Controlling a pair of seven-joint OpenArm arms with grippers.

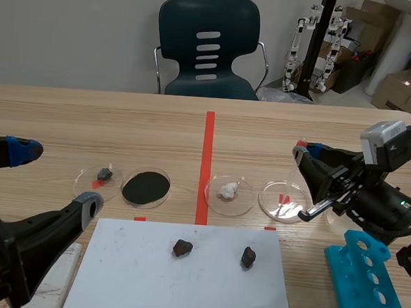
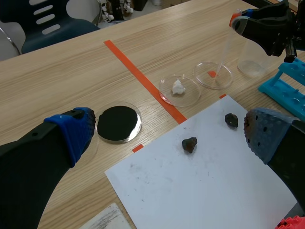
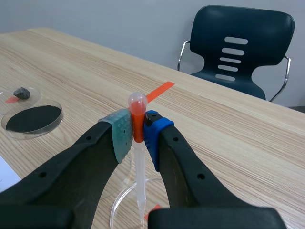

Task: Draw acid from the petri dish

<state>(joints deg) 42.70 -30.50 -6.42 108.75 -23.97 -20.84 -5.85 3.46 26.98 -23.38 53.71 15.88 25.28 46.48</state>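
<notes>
At right centre of scene view, grips pipette [image 3: 139, 176] bulb in right hand [image 3: 138, 136], tip over clear petri dish [image 1: 266, 197]; holds left hand [image 1: 56, 177] released, lower left. Risks tipping dish if lowered off-centre.

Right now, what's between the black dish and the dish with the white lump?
Nothing stands between the black dish and the dish with the white lump: only bare table crossed by the orange-red tape line, clear in the scene view.
</notes>
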